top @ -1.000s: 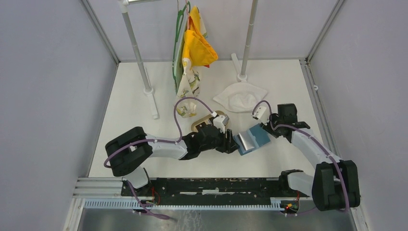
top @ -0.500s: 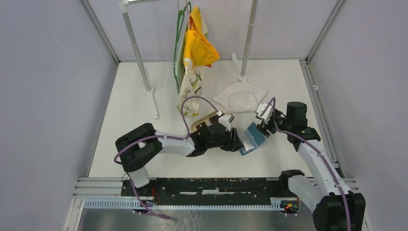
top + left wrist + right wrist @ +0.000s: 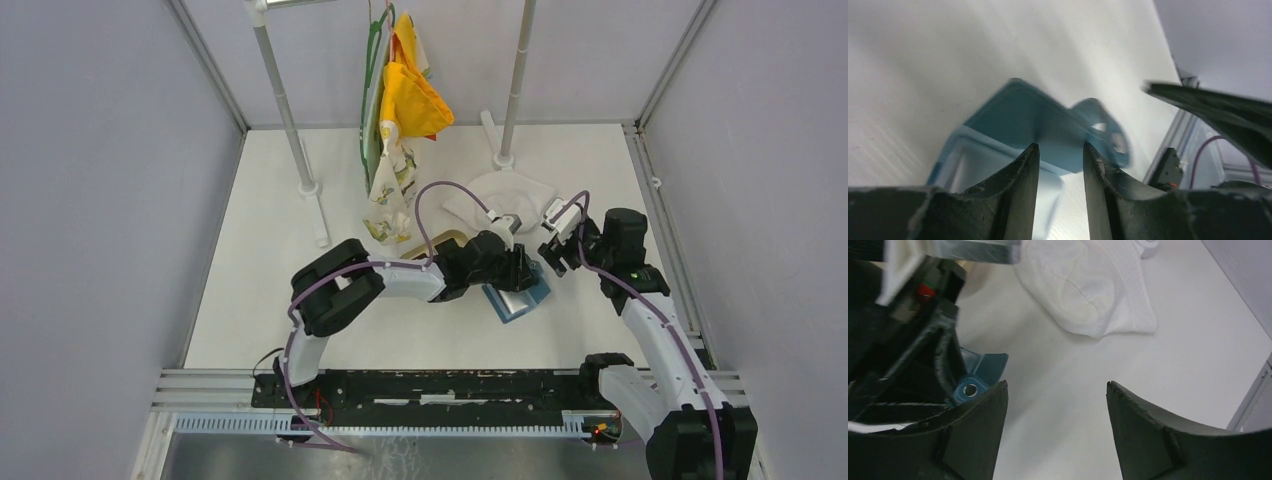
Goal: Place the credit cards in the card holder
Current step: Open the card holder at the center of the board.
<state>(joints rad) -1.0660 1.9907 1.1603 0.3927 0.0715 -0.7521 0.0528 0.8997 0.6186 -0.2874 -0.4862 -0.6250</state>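
Top external: right claw (image 3: 553,261) has released the card holder (image 3: 517,304).

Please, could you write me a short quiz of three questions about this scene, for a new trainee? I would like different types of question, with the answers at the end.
1. True or false: the right gripper is shut on the small flat blue wallet.
2. Which thing lies on the white table beyond the right gripper? A) a crumpled white cloth B) a red cup C) a green book
3. Which arm's gripper is at the blue wallet?

Key
1. False: its jaws stand wide apart over bare table.
2. A
3. The left gripper; its fingertips are right at the wallet.
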